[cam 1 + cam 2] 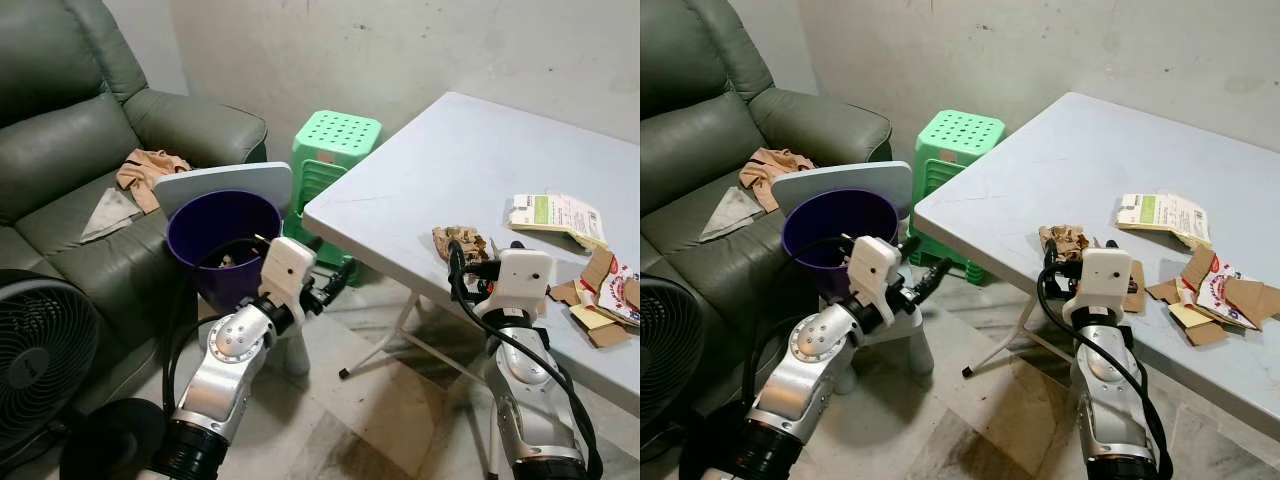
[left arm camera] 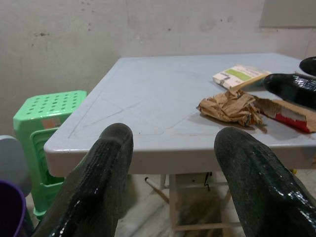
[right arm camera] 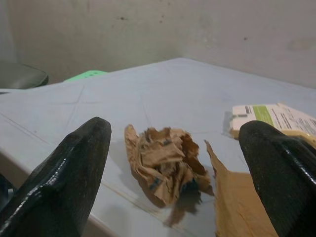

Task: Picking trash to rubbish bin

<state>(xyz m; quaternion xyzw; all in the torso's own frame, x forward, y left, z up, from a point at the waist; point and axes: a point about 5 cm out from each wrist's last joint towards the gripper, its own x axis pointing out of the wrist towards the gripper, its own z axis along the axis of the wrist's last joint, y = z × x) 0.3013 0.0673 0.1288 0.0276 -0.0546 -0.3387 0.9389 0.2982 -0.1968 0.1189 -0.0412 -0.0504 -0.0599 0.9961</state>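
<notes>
crumpled brown paper [image 3: 165, 165] lay on the grey table [image 1: 470, 170] near its front edge, framed between the two black fingers [image 3: 66, 173] of the right gripper [image 3: 173, 168], whose jaws stood wide apart on either side of the wad without touching it. just beside the wad sat a flat piece of torn cardboard [image 3: 242, 202], and farther back a white and green packet [image 1: 555, 213]. more cardboard scraps [image 1: 600, 300] were scattered at the table's right side.

the left gripper [image 2: 173, 163] was held just above table height beside the table edge, above the floor, its jaws also spread wide and holding nothing. just behind that arm stood the purple rubbish bin [image 1: 215, 235] with its grey lid [image 1: 225, 182] tipped up at the back, a little trash visible inside. a green plastic stool [image 1: 335, 150] stood between bin and table. a green leather sofa [image 1: 70, 150] carried a crumpled cloth [image 1: 150, 170], and a black fan [image 1: 40, 350] stood in front of it.
</notes>
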